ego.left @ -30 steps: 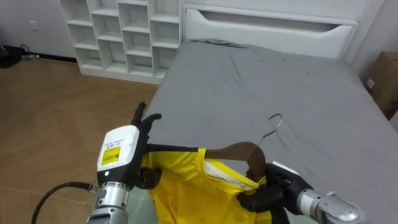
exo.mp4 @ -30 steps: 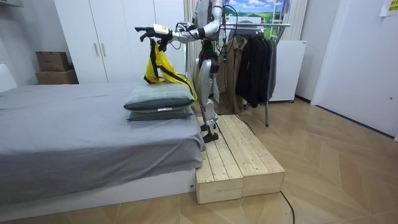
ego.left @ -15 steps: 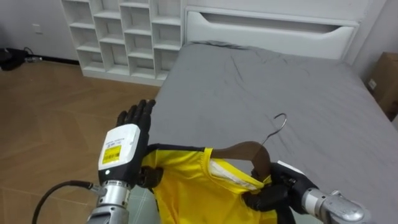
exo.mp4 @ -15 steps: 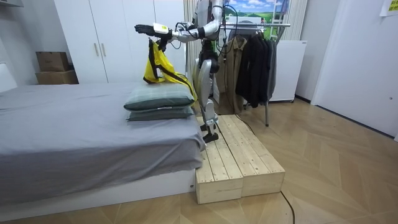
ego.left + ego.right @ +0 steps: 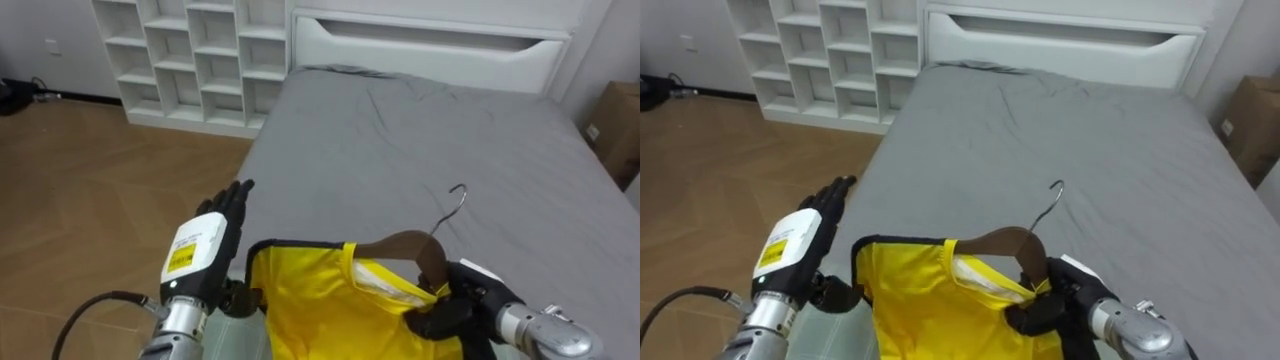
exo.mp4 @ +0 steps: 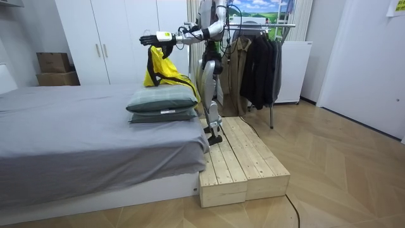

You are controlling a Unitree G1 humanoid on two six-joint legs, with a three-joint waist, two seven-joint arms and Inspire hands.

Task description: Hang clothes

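Note:
A yellow garment (image 5: 320, 305) with dark trim hangs on a brown wooden hanger (image 5: 405, 245), whose metal hook (image 5: 456, 198) points up and away over the bed. My right hand (image 5: 452, 312) is shut on the hanger's neck at the collar. Just left of the garment's shoulder, my left hand (image 5: 212, 232) is held up with straight fingers, open; its thumb sits close to the cloth's edge. In the room view the garment (image 6: 158, 66) dangles in front of me under my left hand (image 6: 149, 39). I stand on a wooden platform (image 6: 243, 161) beside the bed.
A grey bed (image 5: 400, 140) with a white headboard (image 5: 430, 45) lies ahead, a white cubby shelf (image 5: 190, 55) to its left and wood floor (image 5: 90, 190) below that. Stacked pillows (image 6: 161, 104) lie near me. A clothes rack with dark garments (image 6: 259, 60) stands behind me.
My left hand has straightened its fingers. The hanger and garment have shifted slightly right in my right hand.

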